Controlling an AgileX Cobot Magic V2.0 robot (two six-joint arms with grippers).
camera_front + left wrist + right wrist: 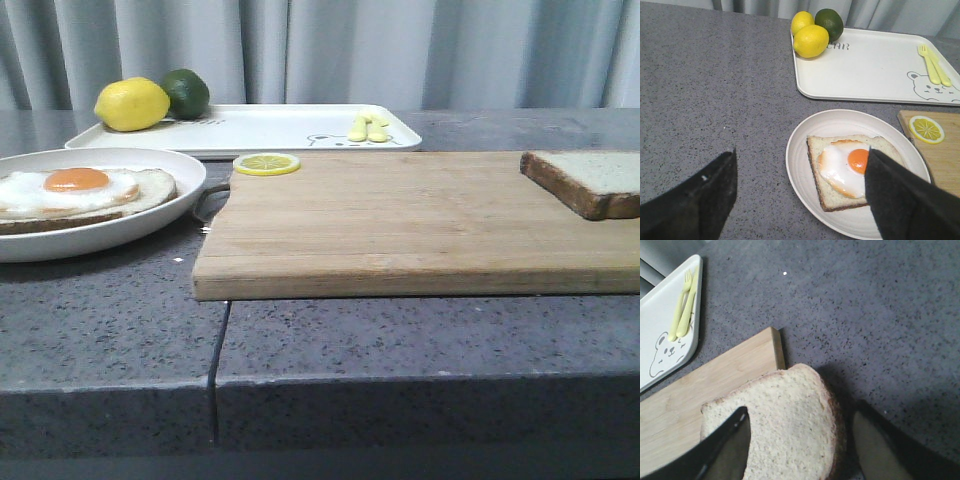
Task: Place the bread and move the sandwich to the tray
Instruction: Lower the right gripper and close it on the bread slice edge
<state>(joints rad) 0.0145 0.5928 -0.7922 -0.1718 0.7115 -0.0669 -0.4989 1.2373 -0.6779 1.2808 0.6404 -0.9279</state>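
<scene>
The bread [590,180] lies at the right end of the wooden board [400,220], partly over the board's edge. In the right wrist view my right gripper [801,412] is open above the bread [790,415], with one finger over its crumb and the other past its crust. The sandwich [75,190], bread with a fried egg, sits on its round white plate [150,225] at the left. My left gripper [801,152] is open above the plate's [805,145] near-left side, one finger over the right part of the sandwich [840,165] in the left wrist view. The tray [270,128] lies at the back. Neither gripper shows in the front view.
On the tray [875,65] are two lemons [810,40], an avocado [830,22] and yellow plastic cutlery [935,65]. A lemon slice [266,163] lies on the board's back left corner. A seam [218,350] runs through the grey counter. Curtains hang behind.
</scene>
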